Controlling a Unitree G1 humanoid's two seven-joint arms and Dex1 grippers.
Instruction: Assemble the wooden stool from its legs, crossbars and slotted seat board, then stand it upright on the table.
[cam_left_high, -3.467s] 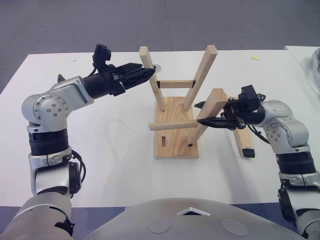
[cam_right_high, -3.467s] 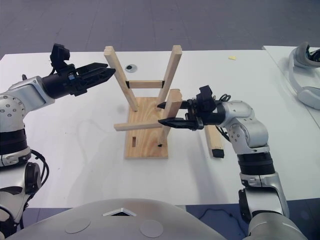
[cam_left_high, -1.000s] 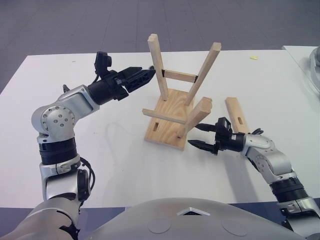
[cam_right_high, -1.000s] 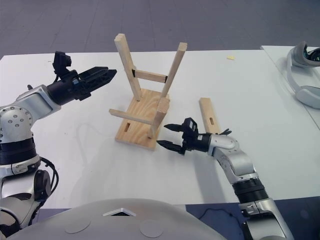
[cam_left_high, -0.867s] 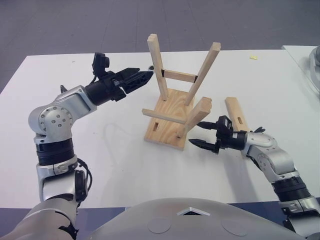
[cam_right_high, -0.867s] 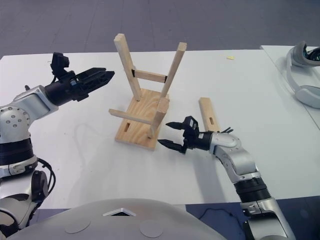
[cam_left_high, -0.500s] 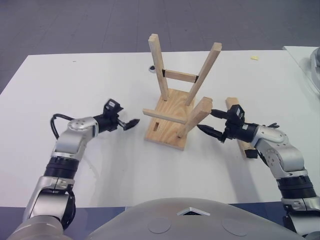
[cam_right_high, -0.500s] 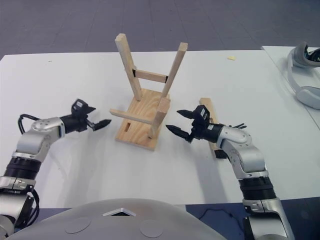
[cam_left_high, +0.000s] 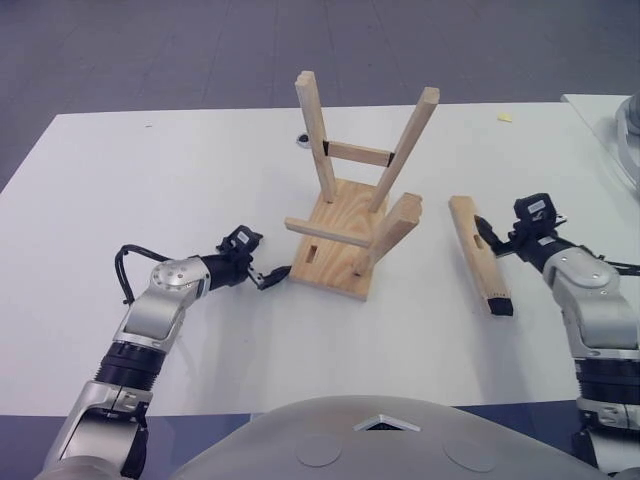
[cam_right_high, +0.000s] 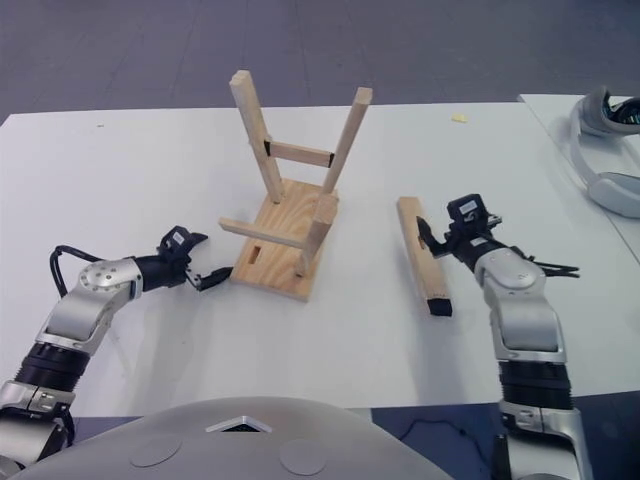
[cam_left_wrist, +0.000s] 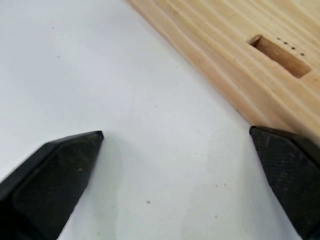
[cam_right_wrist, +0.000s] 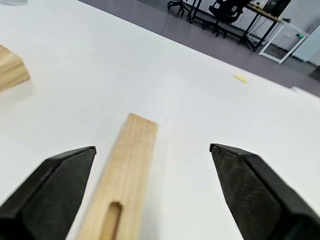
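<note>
The fourth leg (cam_left_high: 478, 252) lies flat on the table (cam_left_high: 200, 170), right of the upturned stool (cam_left_high: 365, 190). My right gripper (cam_right_wrist: 152, 148) hangs spread over the leg's far half, and I should centre it before closing. My left gripper (cam_left_high: 270, 275), also spread, sits at the seat board (cam_left_high: 335, 268)'s near corner, ready to brace it.

Silver-grey arms (cam_left_high: 163, 300), black left claw (cam_left_wrist: 176, 133), apparently looped black cable (cam_left_high: 119, 263).

Pale wood stool (cam_left_high: 345, 215) stands upside down on its seat board (cam_left_high: 335, 262), three legs (cam_left_high: 312, 130) and two crossbars (cam_left_high: 358, 153) fitted; a fourth leg (cam_left_high: 478, 253) lies loose to its right.
</note>
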